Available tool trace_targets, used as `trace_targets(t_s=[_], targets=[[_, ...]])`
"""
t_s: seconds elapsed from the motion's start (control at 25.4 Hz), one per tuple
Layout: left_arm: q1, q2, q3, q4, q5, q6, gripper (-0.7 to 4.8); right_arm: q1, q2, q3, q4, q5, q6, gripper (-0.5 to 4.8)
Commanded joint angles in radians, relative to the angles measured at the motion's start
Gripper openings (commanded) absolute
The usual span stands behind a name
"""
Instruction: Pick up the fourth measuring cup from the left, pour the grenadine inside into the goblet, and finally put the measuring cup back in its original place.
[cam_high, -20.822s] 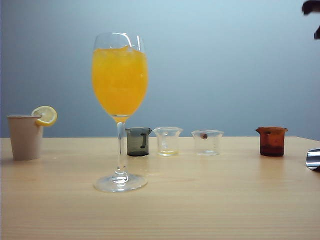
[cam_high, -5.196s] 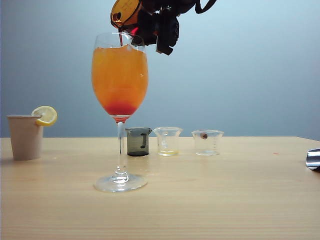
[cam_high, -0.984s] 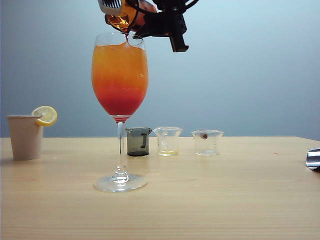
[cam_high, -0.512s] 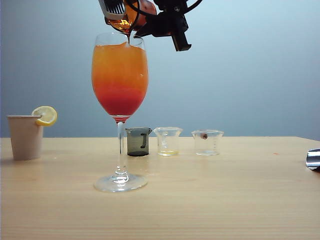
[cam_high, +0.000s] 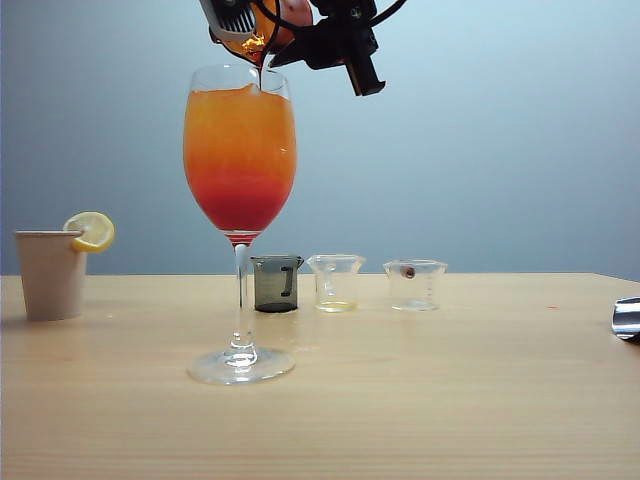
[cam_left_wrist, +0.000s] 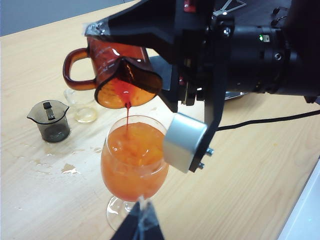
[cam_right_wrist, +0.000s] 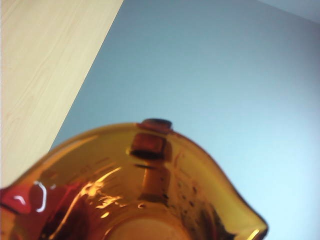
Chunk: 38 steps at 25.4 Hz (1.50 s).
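The fourth measuring cup (cam_high: 262, 24), tinted red-brown, hangs tipped spout-down just above the goblet (cam_high: 240, 150), with my right gripper (cam_high: 268, 22) shut on it. A thin thread of grenadine (cam_left_wrist: 127, 114) runs from the spout into the goblet (cam_left_wrist: 133, 162). Inside the goblet the grenadine (cam_high: 238, 205) lies as a red layer under the orange drink. The right wrist view is filled by the cup's flared rim (cam_right_wrist: 150, 165), and its fingers are hidden there. My left gripper (cam_left_wrist: 142, 224) stays raised well above the table, its dark fingers pressed together and holding nothing.
A smoky grey cup (cam_high: 276, 283) and two clear cups (cam_high: 335, 281) (cam_high: 414, 284) stand in a row behind the goblet. A paper cup with a lemon slice (cam_high: 50, 273) is at far left. A metal object (cam_high: 626, 318) sits at the right edge. Wet drops (cam_left_wrist: 67, 169) lie near the grey cup.
The right wrist has rolled a little further, tipping the cup steeper over the goblet. The stream keeps running. Since the earliest frame the cup left its spot and a red layer has grown.
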Motion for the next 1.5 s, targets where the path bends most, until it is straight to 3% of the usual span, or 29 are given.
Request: trace_targets(t_s=[0.04, 0.43, 1.5], targets=[[0.0, -0.001, 0.006, 0.006, 0.008, 0.001, -0.06, 0.003, -0.007, 0.008, 0.032, -0.003, -0.027, 0.21], [0.0, -0.001, 0.006, 0.005, 0.027, 0.001, -0.06, 0.051, -0.007, 0.008, 0.042, 0.003, -0.031, 0.21], [0.0, -0.001, 0.006, 0.006, 0.03, 0.001, -0.06, 0.05, -0.007, 0.007, 0.034, 0.024, -0.075, 0.21]])
